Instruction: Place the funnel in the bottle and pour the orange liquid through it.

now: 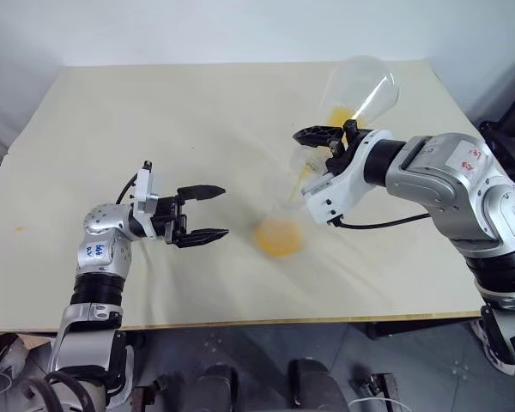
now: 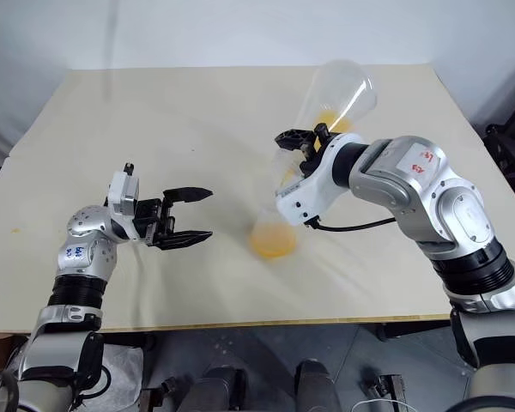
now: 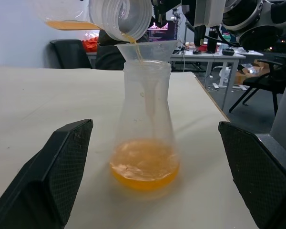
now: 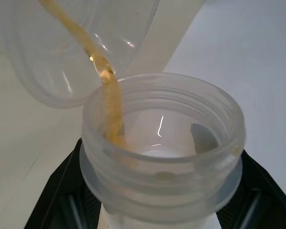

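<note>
The left gripper [image 1: 208, 211] hangs over the left half of the desk [image 1: 154, 112], nearer the front edge than the back, its two black fingers spread wide and pointing right, holding and touching nothing. Just to its right, apart from the fingertips, the bottle [image 3: 145, 138] stands upright on the desk a little right of the middle, a pool of the orange liquid [image 3: 144, 167] filling its wide base. The funnel [image 3: 148, 50] sits in the bottle's neck, its rim just above the mouth. Over it the right gripper [image 1: 324, 142] is clamped tight on the neck of a wider clear flask [image 1: 360, 90], tipped so its mouth hangs over the funnel, with its base raised toward the desk's back right corner. A thin orange stream runs from that mouth into the funnel, and some liquid is left low in the tilted flask. The desk top is pale and plain, with a small orange spot near its left edge. Bare surface lies open all along the left and back. Beyond the right edge the left wrist view shows chairs, tables and a lit screen.
</note>
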Available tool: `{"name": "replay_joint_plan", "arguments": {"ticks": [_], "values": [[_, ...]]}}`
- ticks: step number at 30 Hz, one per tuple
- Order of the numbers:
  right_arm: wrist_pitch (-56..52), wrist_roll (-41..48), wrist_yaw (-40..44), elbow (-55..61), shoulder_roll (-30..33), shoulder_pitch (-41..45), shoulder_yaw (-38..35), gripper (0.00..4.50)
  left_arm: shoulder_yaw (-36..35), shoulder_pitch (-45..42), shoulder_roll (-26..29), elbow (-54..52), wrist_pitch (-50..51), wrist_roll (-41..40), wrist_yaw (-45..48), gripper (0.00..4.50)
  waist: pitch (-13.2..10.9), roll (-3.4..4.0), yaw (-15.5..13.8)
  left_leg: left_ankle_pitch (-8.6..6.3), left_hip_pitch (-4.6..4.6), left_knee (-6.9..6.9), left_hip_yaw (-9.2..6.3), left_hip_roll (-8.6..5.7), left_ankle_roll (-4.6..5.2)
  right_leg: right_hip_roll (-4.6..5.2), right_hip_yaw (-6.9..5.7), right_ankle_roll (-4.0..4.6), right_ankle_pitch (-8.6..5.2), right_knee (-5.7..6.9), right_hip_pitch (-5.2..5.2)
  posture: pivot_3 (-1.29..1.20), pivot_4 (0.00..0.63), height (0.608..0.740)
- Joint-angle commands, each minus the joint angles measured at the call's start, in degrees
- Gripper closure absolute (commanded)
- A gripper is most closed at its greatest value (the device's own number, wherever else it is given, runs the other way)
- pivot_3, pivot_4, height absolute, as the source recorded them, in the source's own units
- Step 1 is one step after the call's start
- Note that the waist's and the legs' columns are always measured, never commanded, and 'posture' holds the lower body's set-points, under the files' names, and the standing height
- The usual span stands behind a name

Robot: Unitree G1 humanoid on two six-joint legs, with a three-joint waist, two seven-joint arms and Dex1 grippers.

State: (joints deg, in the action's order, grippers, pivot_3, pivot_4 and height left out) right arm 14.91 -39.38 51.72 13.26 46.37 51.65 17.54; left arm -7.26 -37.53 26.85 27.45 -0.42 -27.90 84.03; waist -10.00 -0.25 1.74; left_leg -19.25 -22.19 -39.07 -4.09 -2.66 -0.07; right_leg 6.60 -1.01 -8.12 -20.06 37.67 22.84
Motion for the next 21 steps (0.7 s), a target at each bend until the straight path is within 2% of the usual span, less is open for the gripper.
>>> {"name": "replay_joint_plan", "arguments": {"ticks": [1,21], "values": [[0.3,-0.1,-0.7,1.0,0.7,1.7,-2.4,2.03,-0.1,-0.9,0.7,-0.7,-0.1,-0.3,0.4,0.0,0.0,0.0,0.0,0.0,0.0,0.0,0.0,0.0,0.0,0.0,0.0,0.0,0.0,0.0,0.0,0.0,0.15,0.74],[1.8,-1.1,-1.2,0.0,0.6,2.7,-2.2,2.03,0.0,-0.7,0.4,-0.7,-0.1,-0.2,0.0,0.0,0.0,0.0,0.0,0.0,0.0,0.0,0.0,0.0,0.0,0.0,0.0,0.0,0.0,0.01,0.0,0.0,0.15,0.74]]}}
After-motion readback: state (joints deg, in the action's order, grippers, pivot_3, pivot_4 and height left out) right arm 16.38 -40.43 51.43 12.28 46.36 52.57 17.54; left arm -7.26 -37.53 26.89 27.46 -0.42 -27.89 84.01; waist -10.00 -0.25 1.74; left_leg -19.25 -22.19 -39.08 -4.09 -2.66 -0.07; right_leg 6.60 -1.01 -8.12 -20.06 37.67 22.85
